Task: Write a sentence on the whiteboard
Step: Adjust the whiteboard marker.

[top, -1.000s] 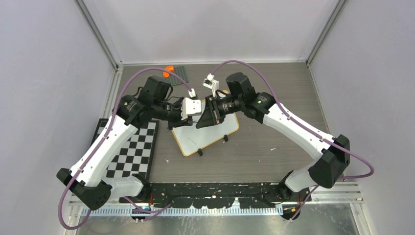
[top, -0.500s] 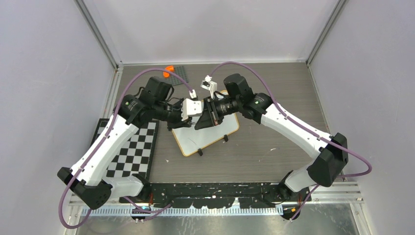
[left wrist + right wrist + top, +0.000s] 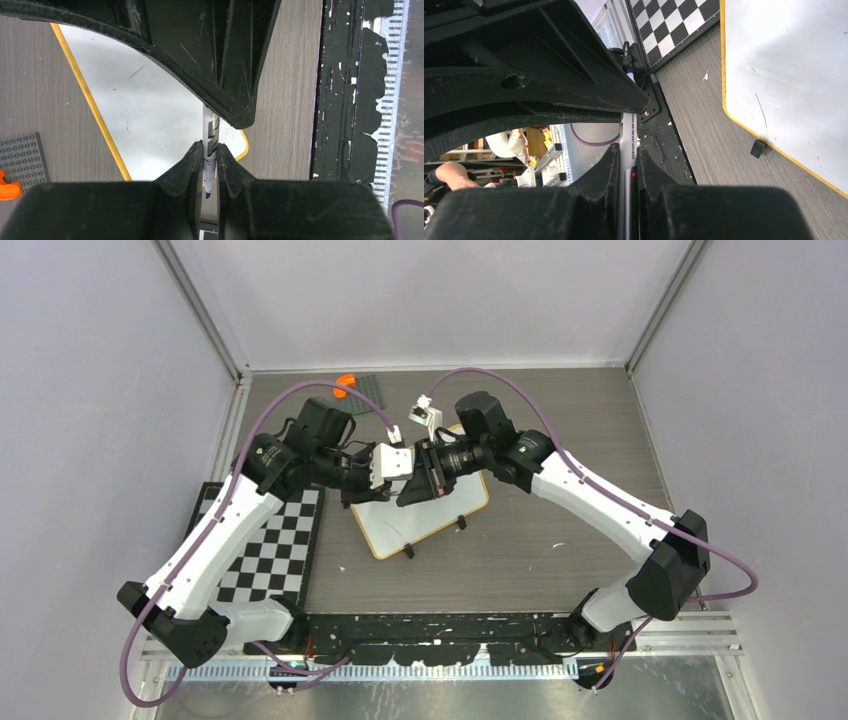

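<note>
"Both pincers, status?"
"Your left gripper (image 3: pixel 210 151) and right gripper (image 3: pixel 628 150) are each clamped on one marker (image 3: pixel 210 131), nose to nose above the whiteboard (image 3: pixel 415 522). It lies mid-table, just right of the checkerboard mat (image 3: pixel 270 550)."
"Progress?"
"Board face bare, no lettering shows. By my reading, you have all the writing left. Containers: none in view."

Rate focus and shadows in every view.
Top external: evenly lit, sharp, no glare on the whiteboard. Left wrist: the left gripper, clamping the marker, looms dark and soft. Right wrist: the right gripper is dark, whiteboard bright, part shadowed.
</note>
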### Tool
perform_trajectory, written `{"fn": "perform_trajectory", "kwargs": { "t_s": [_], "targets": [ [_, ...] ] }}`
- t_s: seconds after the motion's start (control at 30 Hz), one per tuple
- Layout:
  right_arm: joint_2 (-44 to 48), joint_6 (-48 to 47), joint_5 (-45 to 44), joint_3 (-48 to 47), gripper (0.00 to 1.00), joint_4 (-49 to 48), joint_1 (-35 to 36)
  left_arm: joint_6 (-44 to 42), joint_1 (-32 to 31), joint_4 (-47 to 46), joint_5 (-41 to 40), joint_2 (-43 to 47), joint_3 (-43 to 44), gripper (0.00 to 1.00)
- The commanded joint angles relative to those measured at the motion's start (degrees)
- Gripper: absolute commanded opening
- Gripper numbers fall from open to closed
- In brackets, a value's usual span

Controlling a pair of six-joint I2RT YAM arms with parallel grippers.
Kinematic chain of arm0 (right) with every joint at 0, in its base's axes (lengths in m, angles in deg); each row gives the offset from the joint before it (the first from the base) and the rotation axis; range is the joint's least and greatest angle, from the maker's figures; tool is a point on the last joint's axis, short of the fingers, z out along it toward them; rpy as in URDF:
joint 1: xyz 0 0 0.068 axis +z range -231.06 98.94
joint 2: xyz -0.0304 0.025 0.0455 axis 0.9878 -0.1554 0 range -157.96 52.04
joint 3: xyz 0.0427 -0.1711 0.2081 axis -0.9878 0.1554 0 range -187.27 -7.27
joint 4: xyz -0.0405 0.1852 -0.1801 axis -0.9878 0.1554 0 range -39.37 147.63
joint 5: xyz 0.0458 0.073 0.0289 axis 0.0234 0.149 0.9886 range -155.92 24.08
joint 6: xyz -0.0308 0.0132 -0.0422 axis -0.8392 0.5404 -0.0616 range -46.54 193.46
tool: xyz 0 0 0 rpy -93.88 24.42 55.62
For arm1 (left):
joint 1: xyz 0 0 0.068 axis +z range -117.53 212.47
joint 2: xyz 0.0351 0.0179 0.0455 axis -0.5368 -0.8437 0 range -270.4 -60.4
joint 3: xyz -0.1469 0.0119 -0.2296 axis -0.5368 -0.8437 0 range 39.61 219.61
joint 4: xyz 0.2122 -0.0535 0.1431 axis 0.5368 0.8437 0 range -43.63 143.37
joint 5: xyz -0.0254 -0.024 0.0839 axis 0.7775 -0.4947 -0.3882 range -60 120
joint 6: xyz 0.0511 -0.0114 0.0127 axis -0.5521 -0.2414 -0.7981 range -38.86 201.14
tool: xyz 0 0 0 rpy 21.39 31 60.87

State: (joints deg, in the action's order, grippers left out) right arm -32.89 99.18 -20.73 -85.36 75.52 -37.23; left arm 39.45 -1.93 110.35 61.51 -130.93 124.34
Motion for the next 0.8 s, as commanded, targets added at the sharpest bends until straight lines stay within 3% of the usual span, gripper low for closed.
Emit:
{"fn": "perform_trajectory", "kwargs": {
  "t_s": [0.0,0.6,0.67,0.77],
  "targets": [
    [-0.35,1.89,6.58,-0.7,0.14,0.65,2.47,-3.63,0.09,-5.92,-1.59,0.11,2.04,0.0],
    [-0.86,3.06,7.71,-0.99,0.24,0.02,2.44,-5.82,-0.26,-5.7,-4.84,0.73,0.61,0.0],
    [-0.88,3.18,7.87,-0.83,0.22,-0.19,2.48,-5.84,-0.3,-5.62,-4.92,0.73,0.57,0.0],
    [-1.12,3.29,8.11,-0.85,0.1,-0.48,2.48,-5.49,-0.29,-5.94,-5.33,0.74,0.48,0.0]
  ]
}}
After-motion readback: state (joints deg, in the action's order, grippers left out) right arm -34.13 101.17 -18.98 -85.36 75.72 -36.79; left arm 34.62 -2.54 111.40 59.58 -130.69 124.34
